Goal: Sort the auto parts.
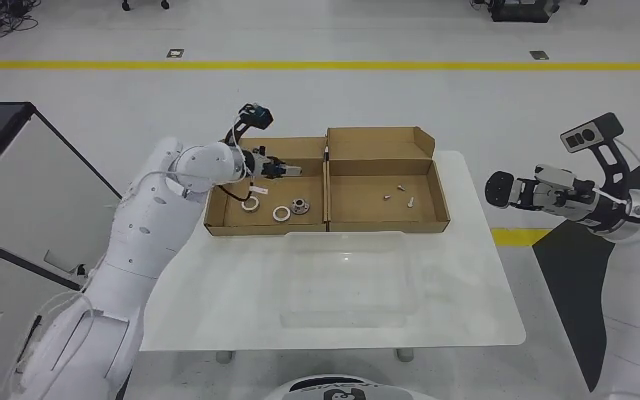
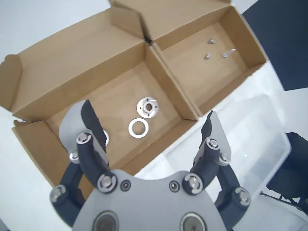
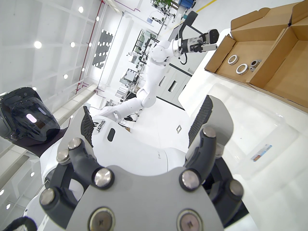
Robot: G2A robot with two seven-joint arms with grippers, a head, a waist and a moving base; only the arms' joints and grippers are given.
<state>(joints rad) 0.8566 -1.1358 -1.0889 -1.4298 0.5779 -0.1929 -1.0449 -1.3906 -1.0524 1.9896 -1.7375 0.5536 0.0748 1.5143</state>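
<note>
Table (image 1: 470,300) | left fingers (image 2: 92,121) apart, empty, over box (image 2: 72,56) of 3 parts (image 2: 138,127) | right fingers (image 3: 202,118) apart, empty

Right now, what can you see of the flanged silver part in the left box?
The round silver metal flange has a raised central hub with a bore and small holes in its rim. It lies flat, hub up, on the floor of the brown cardboard box, close beside a flat silver metal ring.
</note>
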